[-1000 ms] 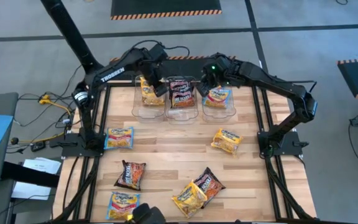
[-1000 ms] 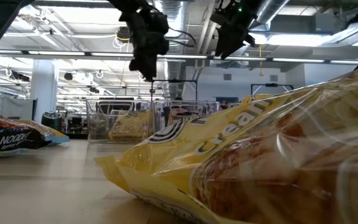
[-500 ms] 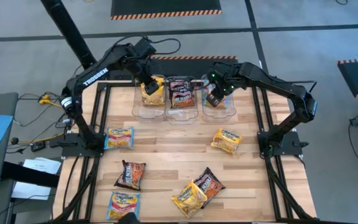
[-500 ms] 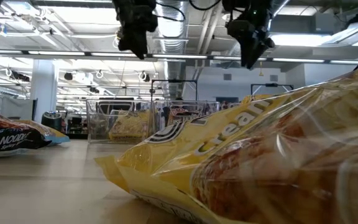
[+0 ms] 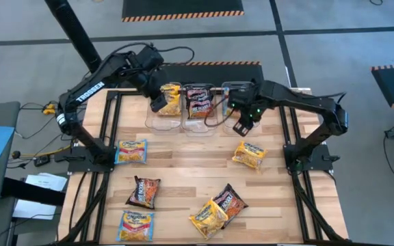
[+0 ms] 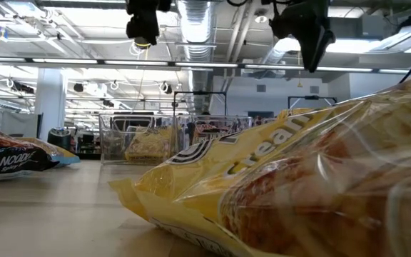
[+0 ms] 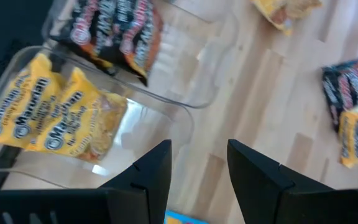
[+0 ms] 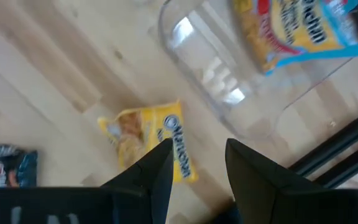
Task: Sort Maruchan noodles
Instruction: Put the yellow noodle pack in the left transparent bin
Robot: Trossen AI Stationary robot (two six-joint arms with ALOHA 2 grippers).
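Three clear bins [image 5: 200, 126] stand in a row at the far edge of your table [image 5: 183, 171], and each holds noodles: two yellow packets [image 5: 170, 100] in the left one, two dark packets [image 5: 198, 101] in the middle one, and a blue-and-orange packet [image 8: 297, 31] in the right one, which you can see best through the right wrist camera. Your left gripper [image 5: 157, 102] hangs over the left bin's outer edge, its jaws parted with nothing between them. Your right gripper [image 5: 243, 126] hovers over the right bin's near rim, its jaws likewise apart and empty. Six more packets lie loose on the table. Look for a yellow packet near the right side [image 5: 250, 154], just in front of the right bin. You have a blue one [image 5: 131, 151] at the left edge, a dark one [image 5: 144, 192] below it, another blue one [image 5: 135, 225] at the near left corner, and a yellow [image 5: 207, 219] and dark [image 5: 230, 202] pair overlapping near the front centre.
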